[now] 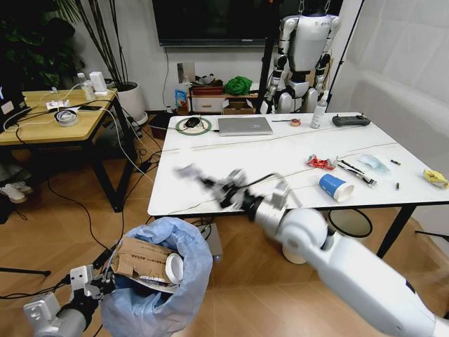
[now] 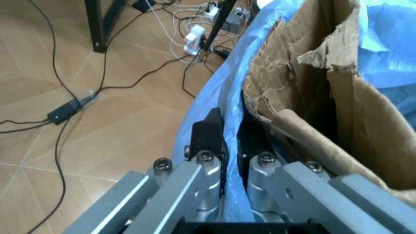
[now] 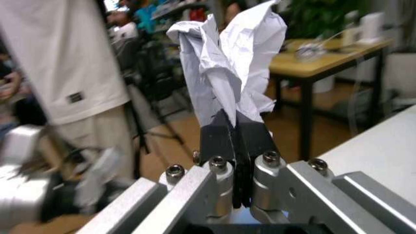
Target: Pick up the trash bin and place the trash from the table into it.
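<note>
The trash bin [image 1: 163,289], lined with a crinkled light-blue bag, hangs low at the front left, below the table's near corner. My left gripper [image 1: 105,279] is shut on its rim; the left wrist view shows the fingers [image 2: 208,134] pinching the bag [image 2: 221,97] beside a torn brown cardboard box [image 2: 312,92] inside. My right gripper [image 1: 214,186] is over the white table [image 1: 280,151] near its front left and is shut on a crumpled white tissue [image 3: 227,58]. A blue paper cup [image 1: 335,187], red wrapper [image 1: 321,163], light-blue mask [image 1: 372,163] and yellow scrap [image 1: 436,177] lie on the table's right half.
A silver laptop [image 1: 243,126], a black controller [image 1: 351,120] and a white bottle [image 1: 320,112] sit along the table's far edge. A wooden-topped table [image 1: 49,121] stands to the left. Cables [image 1: 84,210] cross the floor. A humanoid robot [image 1: 304,49] stands behind.
</note>
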You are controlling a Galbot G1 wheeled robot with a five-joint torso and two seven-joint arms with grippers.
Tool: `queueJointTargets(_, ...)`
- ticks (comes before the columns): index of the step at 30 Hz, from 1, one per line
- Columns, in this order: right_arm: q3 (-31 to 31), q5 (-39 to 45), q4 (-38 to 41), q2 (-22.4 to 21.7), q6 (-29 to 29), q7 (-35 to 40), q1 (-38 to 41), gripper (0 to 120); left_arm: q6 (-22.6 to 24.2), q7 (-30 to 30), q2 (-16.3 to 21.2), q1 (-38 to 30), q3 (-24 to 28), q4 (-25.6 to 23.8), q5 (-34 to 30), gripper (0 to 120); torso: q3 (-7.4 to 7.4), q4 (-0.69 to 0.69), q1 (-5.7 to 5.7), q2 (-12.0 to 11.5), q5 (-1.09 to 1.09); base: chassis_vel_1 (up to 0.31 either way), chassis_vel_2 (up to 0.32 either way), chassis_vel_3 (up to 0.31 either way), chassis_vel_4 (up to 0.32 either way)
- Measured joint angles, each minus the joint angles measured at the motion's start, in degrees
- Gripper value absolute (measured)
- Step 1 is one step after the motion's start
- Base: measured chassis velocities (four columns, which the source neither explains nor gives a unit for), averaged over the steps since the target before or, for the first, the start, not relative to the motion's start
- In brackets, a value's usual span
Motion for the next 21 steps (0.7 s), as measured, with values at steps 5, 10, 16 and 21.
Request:
queueJointTargets(5, -7.4, 0.2, 3.4, -2.0, -2.2, 2.4, 0.0, 0, 0.1, -0.1, 0.0, -0.2, 0.0, 0.0, 0.0, 0, 0.0, 0.0, 0.0, 0.0, 0.0, 0.0, 0.0, 0.0, 0.0)
queueJointTargets(10, -13.6, -0.6, 4.8, -2.0, -6.3, 9.4, 0.5, 0, 0.5, -0.6, 0.1, -0.5, 0.3, 0.2, 0.0, 0, 0.0, -0.02, 0.0, 0.0, 0.01, 0.0, 0.0, 0.0, 0.0)
queueJointTargets(16, -14.4, 1.8, 3.3, 1.2, -16.7, 17.9, 2.5, 0, 0.7, -0.8, -0.4, -0.2, 0.7, -0.3, 0.6, 0, 0.01, 0.0, 0.0, 0.0, 0.01, 0.0, 0.0, 0.0, 0.0)
queueJointTargets(21, -14.2, 1.9, 1.8, 2.7, -21.1, 21.5, 2.7, 0, 0.7, -0.8, -0.7, 0.1, 0.8, -0.6, 1.2, 0, 0.01, -0.01, 0.0, 0.0, 0.02, 0.0, 0.0, 0.0, 0.0)
